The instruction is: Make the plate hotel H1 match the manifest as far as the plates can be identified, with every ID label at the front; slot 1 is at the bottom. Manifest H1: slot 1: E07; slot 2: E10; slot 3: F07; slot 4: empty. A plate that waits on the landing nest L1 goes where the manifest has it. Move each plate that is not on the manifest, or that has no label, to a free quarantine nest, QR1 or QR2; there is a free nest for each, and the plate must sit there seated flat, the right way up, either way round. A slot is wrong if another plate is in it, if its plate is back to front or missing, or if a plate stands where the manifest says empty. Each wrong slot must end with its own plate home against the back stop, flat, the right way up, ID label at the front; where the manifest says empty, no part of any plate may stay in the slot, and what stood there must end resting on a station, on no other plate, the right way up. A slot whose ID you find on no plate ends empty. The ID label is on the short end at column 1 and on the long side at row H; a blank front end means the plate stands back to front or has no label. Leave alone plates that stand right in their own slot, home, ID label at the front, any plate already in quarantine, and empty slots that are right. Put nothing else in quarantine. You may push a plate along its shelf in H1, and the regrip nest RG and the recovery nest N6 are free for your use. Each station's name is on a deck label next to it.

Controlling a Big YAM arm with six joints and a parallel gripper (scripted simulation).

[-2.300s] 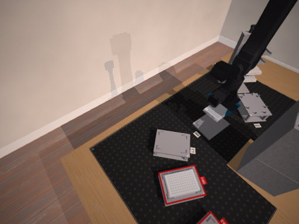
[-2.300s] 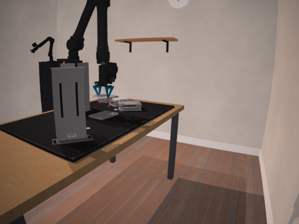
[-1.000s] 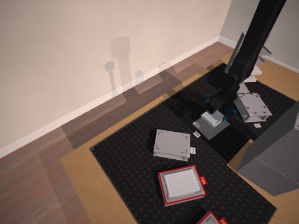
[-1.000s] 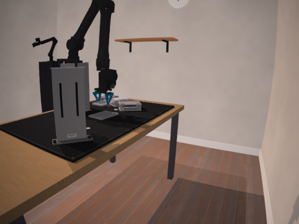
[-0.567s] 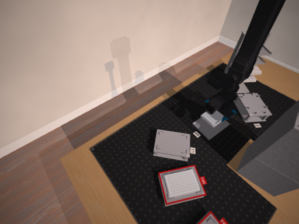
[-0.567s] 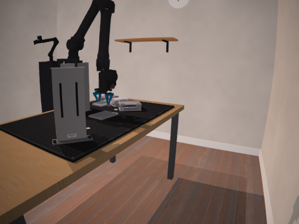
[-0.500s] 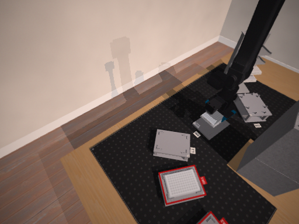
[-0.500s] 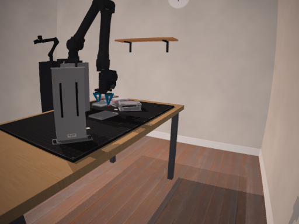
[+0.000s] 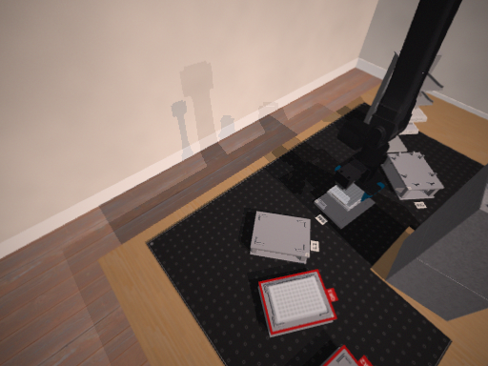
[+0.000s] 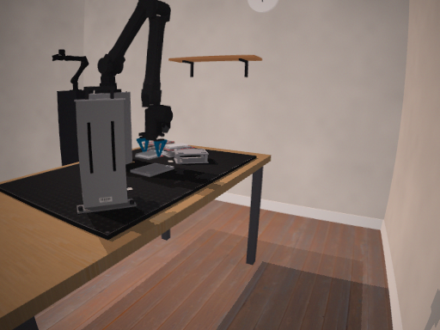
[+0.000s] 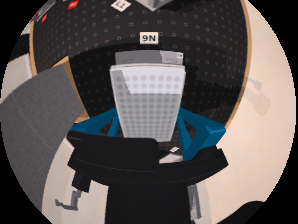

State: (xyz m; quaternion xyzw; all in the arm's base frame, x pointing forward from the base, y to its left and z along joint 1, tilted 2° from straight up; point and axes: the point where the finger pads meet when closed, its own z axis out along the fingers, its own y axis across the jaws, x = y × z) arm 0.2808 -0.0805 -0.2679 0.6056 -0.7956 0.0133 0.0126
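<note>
My gripper (image 9: 352, 184) (image 10: 151, 153) (image 11: 147, 110) is shut on a white well plate (image 9: 344, 194) (image 10: 146, 155) (image 11: 150, 102), held level a little above the grey nest N6 (image 9: 345, 218) (image 10: 152, 170) (image 11: 140, 57). No ID is readable on this plate. The hotel H1 (image 10: 103, 146) shows its back in the exterior view; in the top view a few white plate ends (image 9: 414, 116) show beside the arm, IDs unreadable. The landing nest L1 (image 9: 282, 233) (image 10: 193, 152) holds no plate. A white plate (image 9: 297, 300) sits in the red-rimmed nest QR1 (image 9: 273, 330). Only a corner of QR2 (image 9: 340, 356) shows.
The raised regrip nest RG (image 9: 414, 171) stands between N6 and H1, with no plate on it. A large grey block (image 9: 438, 257) (image 11: 40, 110) stands beside the mat, near N6. The arm hides part of H1 in the top view.
</note>
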